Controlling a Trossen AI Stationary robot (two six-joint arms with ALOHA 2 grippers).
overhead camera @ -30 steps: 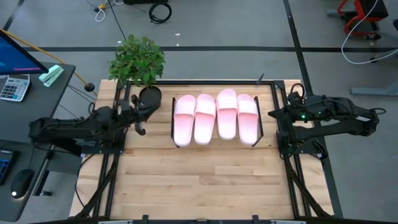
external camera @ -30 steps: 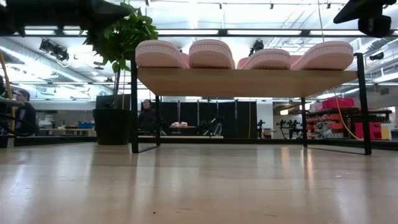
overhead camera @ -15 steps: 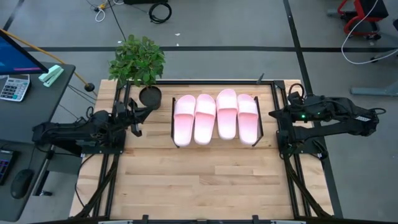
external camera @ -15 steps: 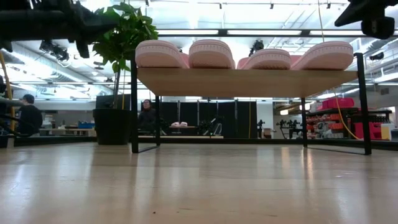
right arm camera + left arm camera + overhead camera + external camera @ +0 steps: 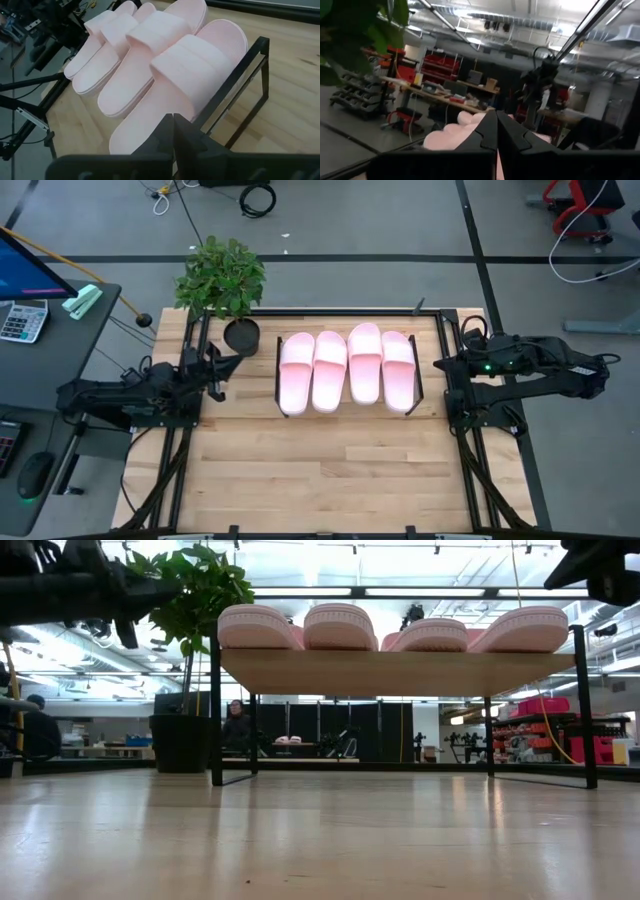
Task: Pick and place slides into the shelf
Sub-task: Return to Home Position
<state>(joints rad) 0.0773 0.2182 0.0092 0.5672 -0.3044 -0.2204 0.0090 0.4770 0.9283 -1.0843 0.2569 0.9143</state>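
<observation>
Four pale pink foam slides (image 5: 364,365) lie side by side on the shelf (image 5: 400,672), filling its width. Each is a smooth, rounded oblong with one wide, softly arched strap across it. Their long axes run parallel, from the table's near edge toward its far edge. The third from the left sits a little farther back than the rest. The toes are at the far end. The shelf is a level light-wood board in a thin black metal frame, standing at the far middle of the wood-plank tabletop (image 5: 320,470).

The left gripper (image 5: 232,362) hangs off the shelf's left end, near a round black pot (image 5: 241,334) that holds a leafy green plant (image 5: 222,275). Its two dark fingers are pressed together on nothing. The right gripper (image 5: 437,364) hangs just off the shelf's right end, pointing at it. Its fingers (image 5: 184,134) are likewise closed tip to tip and empty.
</observation>
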